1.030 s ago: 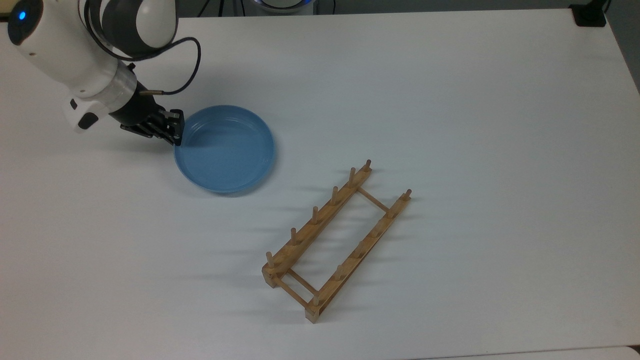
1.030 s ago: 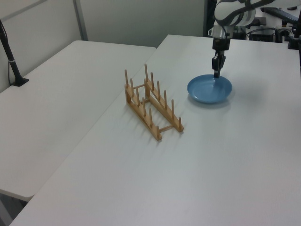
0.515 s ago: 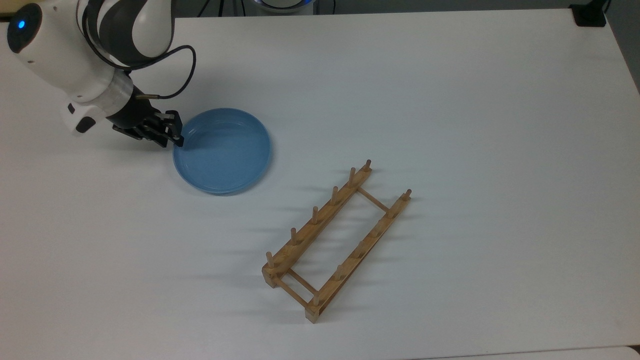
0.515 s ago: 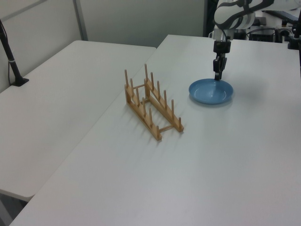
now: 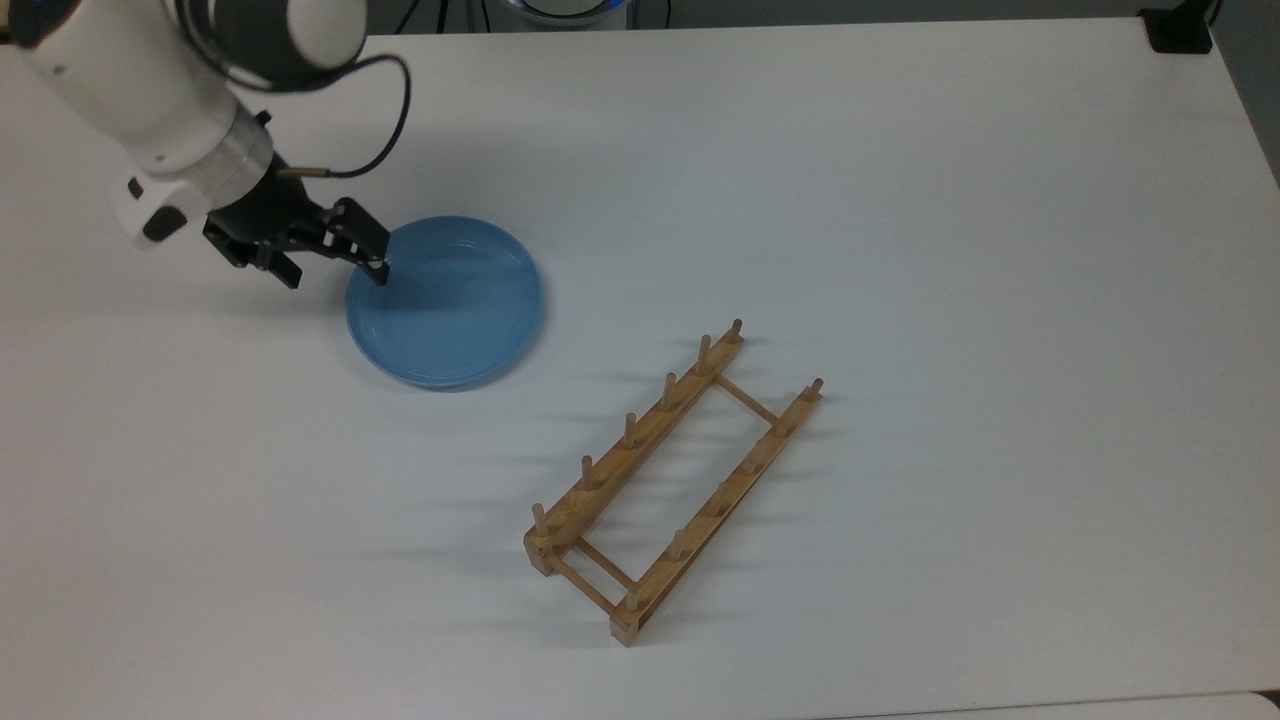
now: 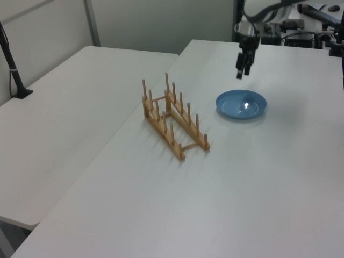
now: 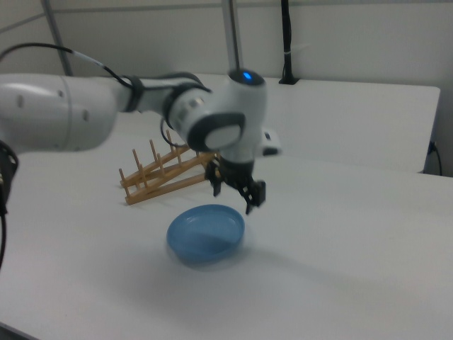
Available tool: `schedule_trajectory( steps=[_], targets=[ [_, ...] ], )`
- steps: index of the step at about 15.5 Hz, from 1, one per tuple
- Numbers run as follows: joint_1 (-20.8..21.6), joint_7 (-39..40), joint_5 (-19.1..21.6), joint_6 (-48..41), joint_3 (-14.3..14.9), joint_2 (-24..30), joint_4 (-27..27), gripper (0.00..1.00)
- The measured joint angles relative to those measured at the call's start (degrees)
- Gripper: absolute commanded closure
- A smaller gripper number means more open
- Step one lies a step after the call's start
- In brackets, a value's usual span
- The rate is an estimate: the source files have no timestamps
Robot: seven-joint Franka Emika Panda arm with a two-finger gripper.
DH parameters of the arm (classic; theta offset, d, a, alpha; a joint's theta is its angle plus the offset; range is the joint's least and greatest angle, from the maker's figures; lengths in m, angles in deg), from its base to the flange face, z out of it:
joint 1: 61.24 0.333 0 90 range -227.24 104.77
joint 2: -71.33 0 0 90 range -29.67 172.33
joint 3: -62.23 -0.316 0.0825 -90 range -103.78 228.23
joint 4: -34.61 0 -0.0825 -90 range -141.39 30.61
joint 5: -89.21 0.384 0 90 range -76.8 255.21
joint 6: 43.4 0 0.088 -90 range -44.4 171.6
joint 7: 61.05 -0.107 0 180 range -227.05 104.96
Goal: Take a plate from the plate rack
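Note:
The light-blue plate lies flat on the white table, apart from the wooden plate rack, which stands empty. My gripper hangs open in the air above the plate's rim, at the top view's left side of the plate, holding nothing. In the left view it sits clearly higher than the plate. The rack is toward the top view's lower right of the plate.
A black mount sits at the table's far corner in the top view's upper right. A second white table with a black pole stands at the left view's left. The arm's cable loops near the wrist.
The gripper let go of the plate's rim, opened and rose. The plate, tilted a second ago, now rests flat on the table.

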Motion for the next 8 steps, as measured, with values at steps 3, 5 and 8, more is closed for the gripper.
schedule_trajectory(
  steps=[3,5,8],
  targets=[
    [5.3,-9.3,-6.5,-1.3,0.8,6.1,0.0,0.0],
    [8.3,-13.5,-9.6,-3.3,1.0,9.8,-0.1,0.0],
    [12.4,-19.3,-15.5,-7.8,1.3,14.2,-0.1,0.0]
  ],
)
